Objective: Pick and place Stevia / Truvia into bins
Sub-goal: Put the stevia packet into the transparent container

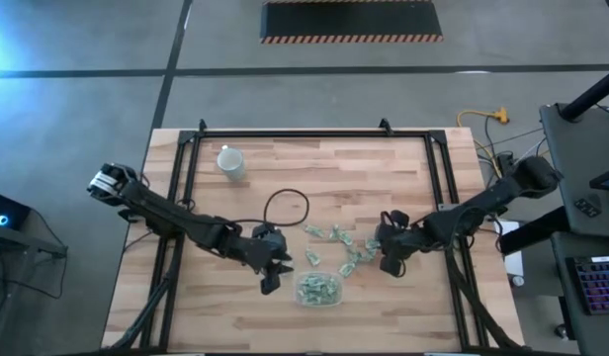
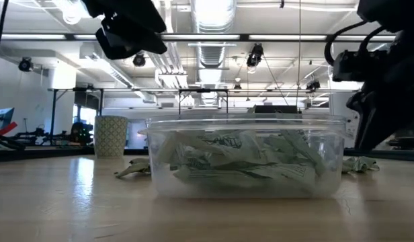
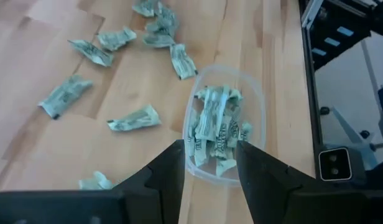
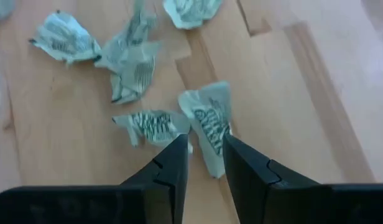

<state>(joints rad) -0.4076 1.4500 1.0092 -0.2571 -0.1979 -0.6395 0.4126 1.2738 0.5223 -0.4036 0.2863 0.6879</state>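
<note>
Left gripper [image 3: 208,163]: we see its fingers parted with nothing between them, held high over the table, short of the bin [image 3: 258,106].
Bin: clear, on the table [image 1: 384,173], already holding a heap of sachets [image 3: 217,127]; it sits just ahead of the left fingertips.
Right gripper [image 4: 206,144]: we see a narrow gap between its fingers, which point down at one sachet [image 4: 210,121] lying on the wood; they are not yet around it.
Loose sachets [image 4: 132,59]: scattered beyond the right fingertips.
Cup [image 1: 231,162]: well apart from both grippers.
</note>
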